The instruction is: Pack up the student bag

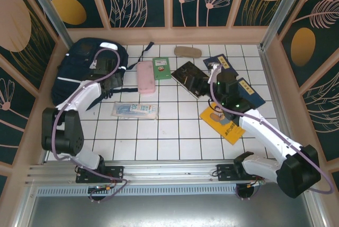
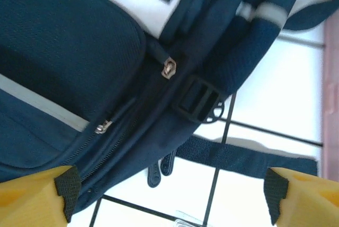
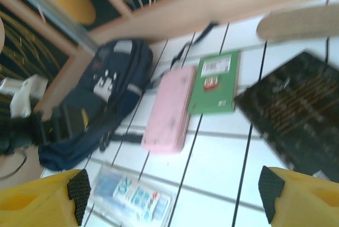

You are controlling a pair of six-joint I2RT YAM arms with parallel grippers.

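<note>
Broadly, setting: a white tiled table (image 1: 175, 137) walled by dark floral panels.
Student bag (image 1: 87, 65): navy, lying at the table's far left corner, dark straps trailing onto the tiles.
Left gripper (image 2: 172, 192): hangs over the bag's right edge, yellow fingers spread wide with nothing between them; zip pulls and a strap buckle lie below.
Right gripper (image 3: 172, 192): poised near a black book (image 1: 185, 73) right of centre, fingers wide apart, empty.
Beside the bag: a pink case (image 1: 145, 76), then a green booklet (image 1: 162, 68).
Far edge: a tan pouch (image 1: 187, 52).
Nearer the arms: a clear packet (image 1: 135, 110).
Right side: blue books (image 1: 249, 92) and a yellow booklet (image 1: 222, 124), partly under the right arm.
</note>
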